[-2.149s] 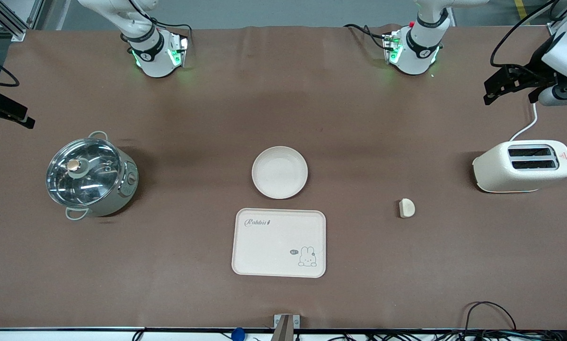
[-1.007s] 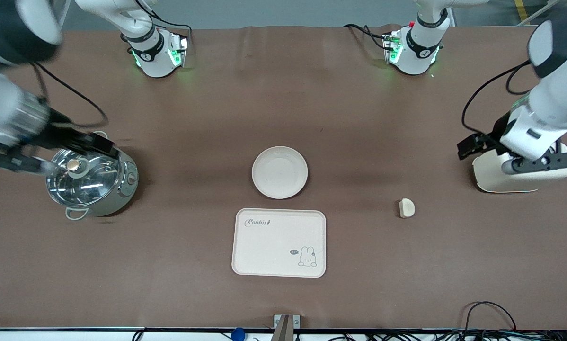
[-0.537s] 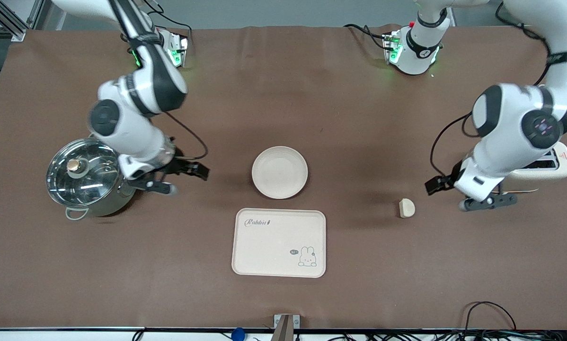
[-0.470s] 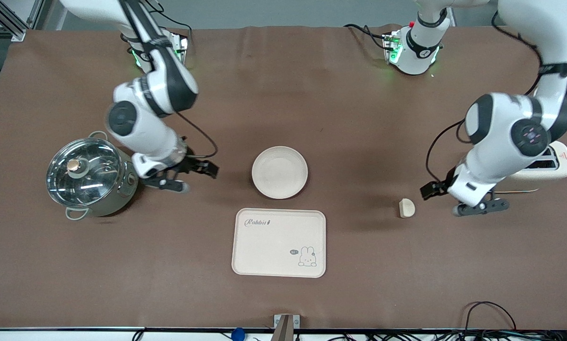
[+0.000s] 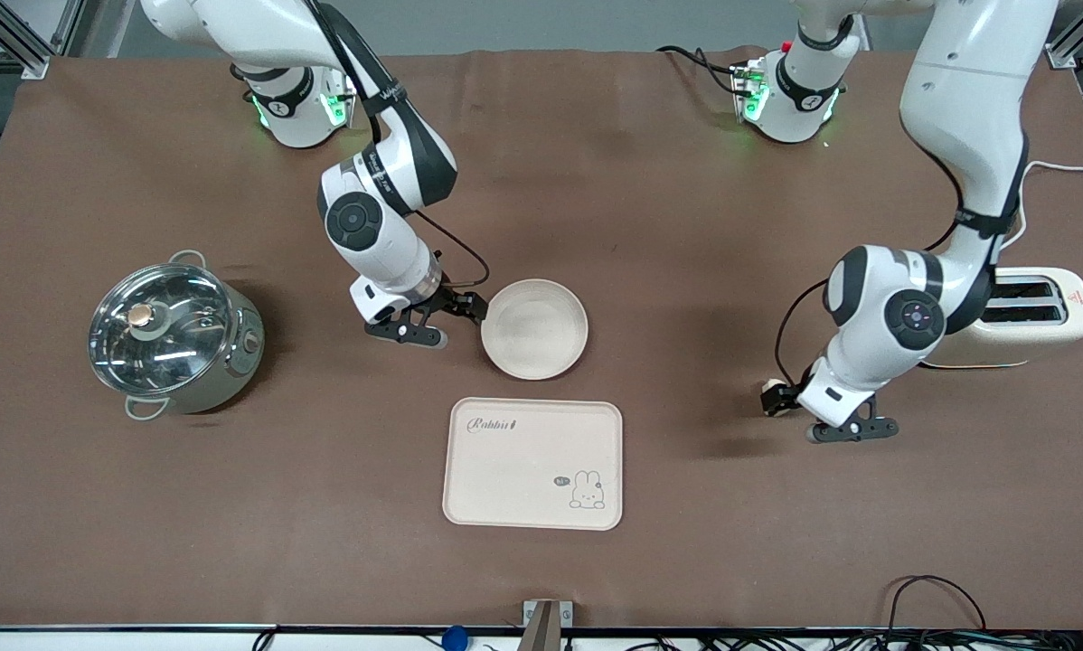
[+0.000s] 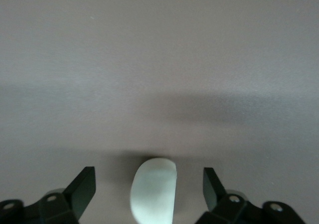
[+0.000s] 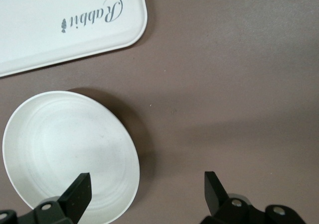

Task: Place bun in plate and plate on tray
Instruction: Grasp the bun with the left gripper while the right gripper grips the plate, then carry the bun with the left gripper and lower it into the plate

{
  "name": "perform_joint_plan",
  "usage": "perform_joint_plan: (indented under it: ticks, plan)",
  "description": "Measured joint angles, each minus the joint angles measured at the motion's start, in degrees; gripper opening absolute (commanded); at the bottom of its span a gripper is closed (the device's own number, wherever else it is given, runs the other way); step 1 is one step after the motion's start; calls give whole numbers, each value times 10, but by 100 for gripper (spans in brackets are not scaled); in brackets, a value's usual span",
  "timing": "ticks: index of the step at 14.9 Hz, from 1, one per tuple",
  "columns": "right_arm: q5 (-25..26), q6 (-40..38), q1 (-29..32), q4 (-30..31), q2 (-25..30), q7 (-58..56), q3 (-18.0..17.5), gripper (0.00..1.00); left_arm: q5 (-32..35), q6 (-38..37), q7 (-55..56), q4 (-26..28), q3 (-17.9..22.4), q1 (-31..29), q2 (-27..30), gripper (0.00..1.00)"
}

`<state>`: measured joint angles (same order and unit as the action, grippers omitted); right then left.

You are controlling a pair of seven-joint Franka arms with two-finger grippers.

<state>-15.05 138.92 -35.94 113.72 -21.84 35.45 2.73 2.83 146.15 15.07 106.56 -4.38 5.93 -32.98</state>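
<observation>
Your right gripper (image 5: 469, 316) hangs low at the edge of the plate (image 5: 534, 328) that faces the right arm's end of the table; its fingers (image 7: 76, 191) are spread wide, with the plate's rim passing between them and nothing pinched. At that end of the table you also have a lidded pot (image 5: 173, 336). The plate sits bare in the middle, with the tray (image 5: 532, 463) just nearer the front camera and not touching it. Your left gripper (image 5: 790, 402) is down over the bun (image 6: 154, 190), its fingers (image 6: 82, 186) parted on either side of the lump with clear gaps. The bun lies on the table (image 5: 686, 226) toward the left arm's end. A toaster (image 5: 1039, 312) stands near that arm.
</observation>
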Motion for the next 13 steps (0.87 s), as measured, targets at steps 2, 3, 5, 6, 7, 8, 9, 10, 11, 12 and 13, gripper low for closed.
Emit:
perform_joint_plan:
  ticks: [2, 3, 5, 6, 7, 8, 9, 10, 11, 12, 13]
  plan:
    - [0, 5, 0, 0, -1, 0, 1, 100, 0, 10, 0, -1, 0, 2, -18, 74]
    - [0, 14, -1, 0, -4, 0, 1, 100, 0, 10, 0, -1, 0, 2, -24, 68]
    - [0, 36, -3, 0, -16, 0, 0, 100, 0, 10, 0, 1, -1, 2, -30, 53]
    - [0, 46, -5, 0, -23, 0, 0, 100, 0, 9, 1, 3, -2, 2, -31, 45]
    - [0, 56, -6, -1, -30, 0, 0, 100, 0, 8, 4, 4, -5, 2, -31, 39]
    - [0, 67, -8, -1, -37, 0, 0, 100, 0, 4, 13, 4, -10, 1, -31, 34]
    - [0, 76, -11, -2, -44, 0, 0, 100, 0, -7, 28, 4, -19, 1, -30, 31]
    - [-1, 82, -15, -2, -49, 0, 0, 100, 0, -24, 46, 4, -30, 0, -26, 31]
    - [-1, 85, -19, -3, -53, 0, 0, 100, 0, -45, 68, 3, -44, 0, -20, 31]
    - [-1, 86, -24, -3, -56, 0, 0, 100, 0, -70, 93, 2, -60, 1, -9, 31]
    - [-1, 87, -30, -3, -58, 0, 0, 100, 0, -100, 118, 0, -77, 1, 5, 31]
